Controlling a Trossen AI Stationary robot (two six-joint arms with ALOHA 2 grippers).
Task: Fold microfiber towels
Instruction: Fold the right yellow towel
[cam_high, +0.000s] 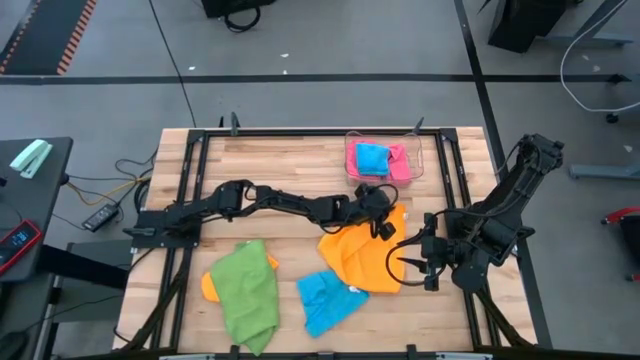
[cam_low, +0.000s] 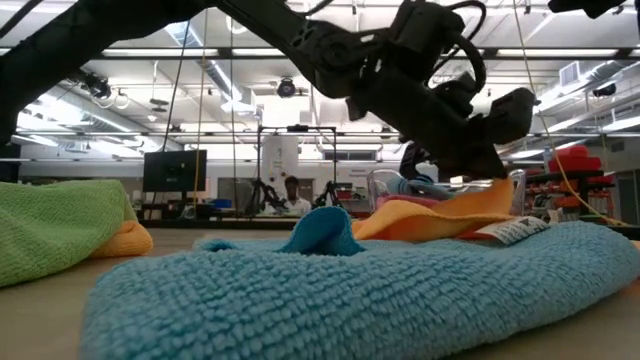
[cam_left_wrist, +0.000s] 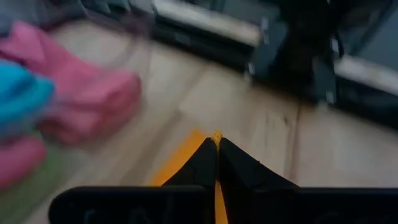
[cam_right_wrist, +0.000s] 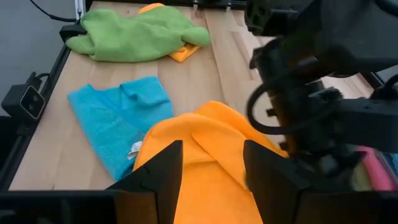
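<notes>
On the left of my worktop (cam_high: 300, 165) a green towel (cam_high: 245, 290) lies bunched over a small orange one, with a blue towel (cam_high: 328, 298) just beside it. In the middle my left claw (cam_high: 383, 222) is pinching a corner of the big orange towel (cam_high: 362, 258), and my right claw (cam_high: 395, 263) is spread over its other edge. If I pull too hard, the thin pinch could slip and the towel flop down crooked.
</notes>
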